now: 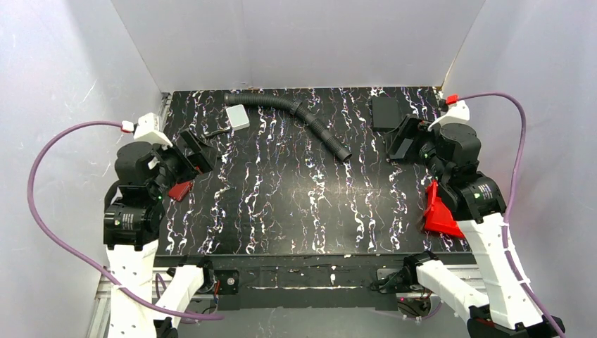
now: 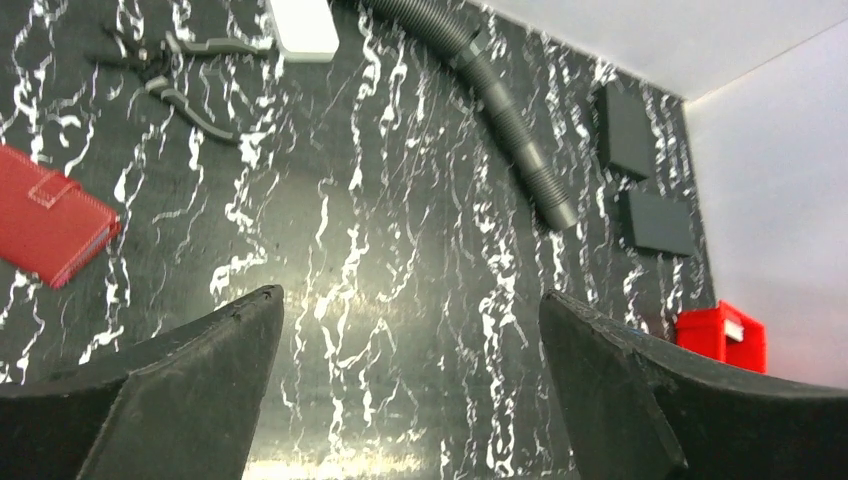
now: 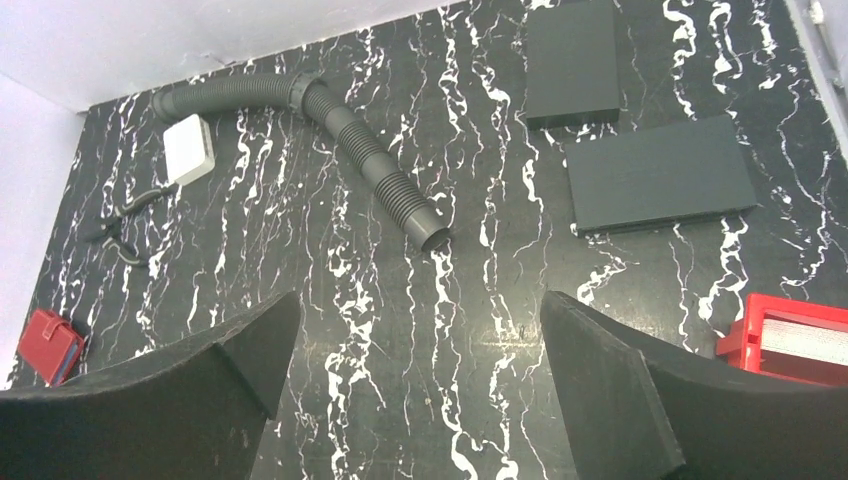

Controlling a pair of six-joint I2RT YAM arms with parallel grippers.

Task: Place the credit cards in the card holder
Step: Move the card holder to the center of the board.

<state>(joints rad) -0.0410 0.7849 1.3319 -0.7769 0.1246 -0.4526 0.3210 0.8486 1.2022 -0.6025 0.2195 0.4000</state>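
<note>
The card holder (image 1: 181,190) is a small red wallet, folded shut with its clasp tab on top, lying flat at the table's left side (image 2: 50,215) (image 3: 50,345). A grey-white flat rectangle with rounded corners (image 1: 238,116) lies at the back left; it looks like a solid box. My left gripper (image 1: 200,151) hovers high above and behind the wallet, open and empty (image 2: 410,293). My right gripper (image 1: 403,141) hangs open and empty over the right half of the table (image 3: 419,295).
A grey ribbed hose (image 1: 288,113) curves across the back middle. Pliers (image 2: 170,70) lie near the white rectangle. Two black flat slabs (image 3: 570,60) (image 3: 660,175) sit at the back right. A red open-top bin (image 3: 790,340) with something pale inside stands at the right edge.
</note>
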